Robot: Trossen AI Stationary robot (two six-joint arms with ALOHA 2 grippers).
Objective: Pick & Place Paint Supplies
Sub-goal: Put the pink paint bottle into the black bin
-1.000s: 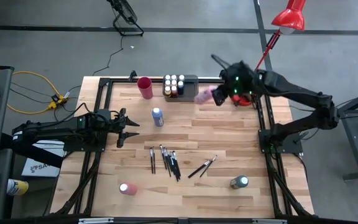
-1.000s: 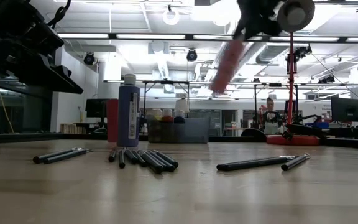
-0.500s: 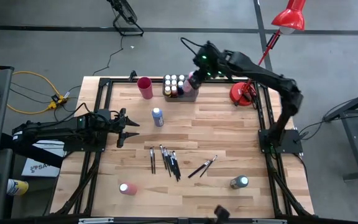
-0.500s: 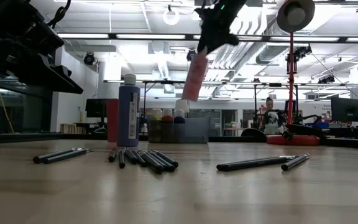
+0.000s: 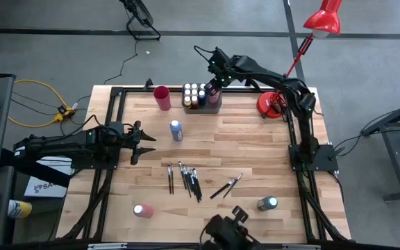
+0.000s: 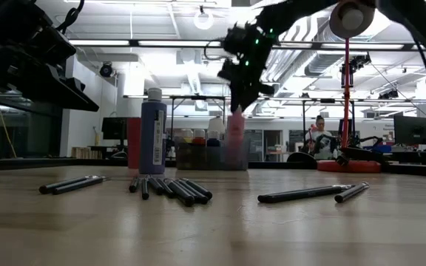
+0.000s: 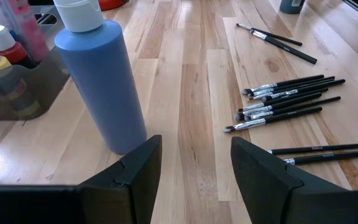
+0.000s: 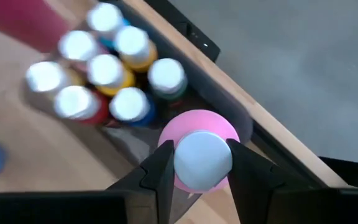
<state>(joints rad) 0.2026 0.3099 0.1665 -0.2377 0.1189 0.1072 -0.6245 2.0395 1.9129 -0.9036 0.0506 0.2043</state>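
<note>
Over the grey tray (image 5: 214,107) | right hand (image 8: 197,163) clamps pink bottle (image 8: 199,152) upright

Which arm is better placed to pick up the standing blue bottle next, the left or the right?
The left. Its gripper is open and points just past the blue bottle, close by. The right gripper is across the table over the grey tray, shut on a pink bottle.

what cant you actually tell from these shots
- High view: the right gripper covers the pink bottle, so its seating in the grey tray is hidden.
- Low view: tray contents overlap behind the blue bottle.
- Right wrist view: bottles in the tray are blurred; labels unreadable.
</note>
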